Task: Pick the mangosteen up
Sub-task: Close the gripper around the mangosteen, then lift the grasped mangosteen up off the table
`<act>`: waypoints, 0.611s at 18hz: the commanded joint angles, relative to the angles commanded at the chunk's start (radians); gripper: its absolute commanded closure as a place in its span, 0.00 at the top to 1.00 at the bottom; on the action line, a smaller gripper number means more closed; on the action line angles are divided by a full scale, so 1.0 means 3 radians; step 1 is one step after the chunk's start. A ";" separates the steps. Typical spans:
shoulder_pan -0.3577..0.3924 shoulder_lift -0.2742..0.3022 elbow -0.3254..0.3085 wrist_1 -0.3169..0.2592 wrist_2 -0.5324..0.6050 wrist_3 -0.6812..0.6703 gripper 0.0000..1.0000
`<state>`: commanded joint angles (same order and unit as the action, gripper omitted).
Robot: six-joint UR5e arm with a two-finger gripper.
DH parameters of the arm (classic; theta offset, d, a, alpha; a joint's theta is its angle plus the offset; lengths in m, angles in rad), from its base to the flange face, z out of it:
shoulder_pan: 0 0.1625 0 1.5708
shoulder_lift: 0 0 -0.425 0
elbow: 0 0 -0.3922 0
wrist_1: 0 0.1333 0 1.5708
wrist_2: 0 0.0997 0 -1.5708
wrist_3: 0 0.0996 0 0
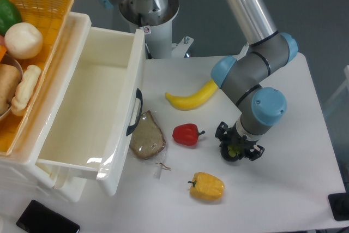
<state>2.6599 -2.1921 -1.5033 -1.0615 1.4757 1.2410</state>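
— White bench [305,189] fills the frame, and the open drawer [92,102] takes its left edge. Where does the job stand?

— At the grasp. The arm [251,75] reaches down over the right half of the bench, and the gripper [238,145] sits right on the mangosteen [231,153], which lies toward the front edge, right of the red pepper [186,134] and behind the yellow pepper [207,186].

— Are the fingers pinching it?

— They stand close in on either side of the fruit, with its green cap showing between them. Whether they press on it I cannot tell; the wrist hides the contact.

— So what makes this step go well?

— I would keep the fingers centred across the widest part of the round body, low enough to sit below the cap, and squeeze gently. A round fruit can squirt out sideways if gripped off centre. Then lift straight up, clear of the red pepper nearby. The banana [193,96] lies well apart, toward the back edge.
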 joint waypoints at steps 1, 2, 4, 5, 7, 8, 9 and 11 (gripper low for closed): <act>0.0000 0.0010 0.0025 0.0000 0.0000 -0.0005 0.35; 0.0005 0.0036 0.0061 0.0000 0.0000 -0.0010 0.32; 0.0061 0.0087 0.0158 -0.0010 0.0005 0.0010 0.24; 0.0102 0.0102 0.0189 -0.0010 0.0000 0.0025 0.24; 0.0118 0.0102 0.0240 -0.0010 -0.0010 0.0041 0.24; 0.0118 0.0107 0.0256 -0.0015 -0.0005 0.0041 0.24; 0.0118 0.0108 0.0266 -0.0010 0.0000 0.0046 0.19; 0.0143 0.0113 0.0347 -0.0015 0.0005 0.0117 0.16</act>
<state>2.7028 -2.1583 -1.3991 -1.0661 1.4772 1.2761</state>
